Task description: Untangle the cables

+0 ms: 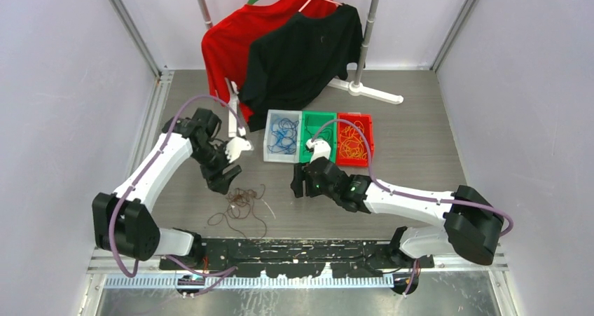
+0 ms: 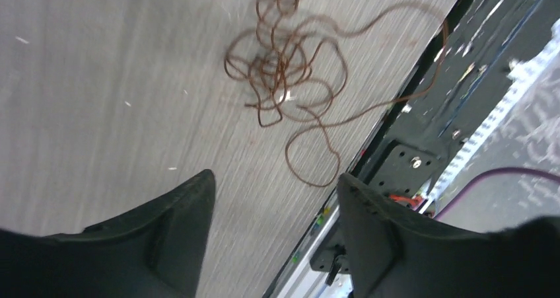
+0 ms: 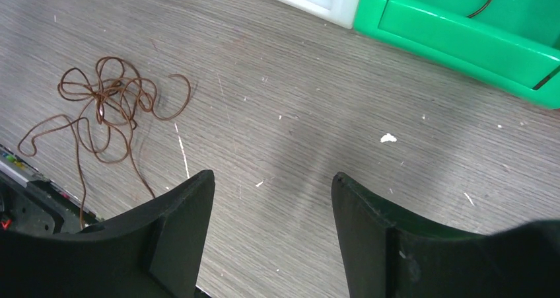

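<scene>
A brown cable tangle (image 1: pixel 240 202) lies loose on the bench (image 1: pixel 420 141). My left fingers (image 2: pixel 203 199) hang open and empty above it, and my right fingers (image 3: pixel 202 195) are open and empty farther right.

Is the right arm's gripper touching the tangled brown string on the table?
Apart. The top external view shows bare grey table between the right gripper, jaws open, and the thin tangled brown cable.
</scene>
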### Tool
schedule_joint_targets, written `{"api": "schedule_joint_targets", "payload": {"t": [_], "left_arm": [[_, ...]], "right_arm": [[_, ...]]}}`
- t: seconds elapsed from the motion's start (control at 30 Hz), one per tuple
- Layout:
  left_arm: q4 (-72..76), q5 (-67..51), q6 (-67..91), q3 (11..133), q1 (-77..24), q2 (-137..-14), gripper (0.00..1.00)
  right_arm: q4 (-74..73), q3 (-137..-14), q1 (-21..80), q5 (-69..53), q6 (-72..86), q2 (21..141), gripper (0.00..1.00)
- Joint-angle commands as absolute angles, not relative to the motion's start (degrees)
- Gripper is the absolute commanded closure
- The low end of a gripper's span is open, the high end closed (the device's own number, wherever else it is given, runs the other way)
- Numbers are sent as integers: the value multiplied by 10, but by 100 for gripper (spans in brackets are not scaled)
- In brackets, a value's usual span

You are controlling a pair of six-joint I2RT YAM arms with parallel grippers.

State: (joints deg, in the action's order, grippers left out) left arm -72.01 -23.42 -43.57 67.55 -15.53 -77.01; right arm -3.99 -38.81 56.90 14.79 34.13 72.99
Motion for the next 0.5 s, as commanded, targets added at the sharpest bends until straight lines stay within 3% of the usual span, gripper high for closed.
{"api": "schedule_joint_targets", "payload": {"t": [0.0,0.47], "left_arm": [[-651,-183,-493,609,-134,-779,36],[-557,-242,-477,572,-147,-882,42]], "right_arm": [[-24,-409,579,171,338,708,31],[-12,-394,584,177,342,692,37]]}}
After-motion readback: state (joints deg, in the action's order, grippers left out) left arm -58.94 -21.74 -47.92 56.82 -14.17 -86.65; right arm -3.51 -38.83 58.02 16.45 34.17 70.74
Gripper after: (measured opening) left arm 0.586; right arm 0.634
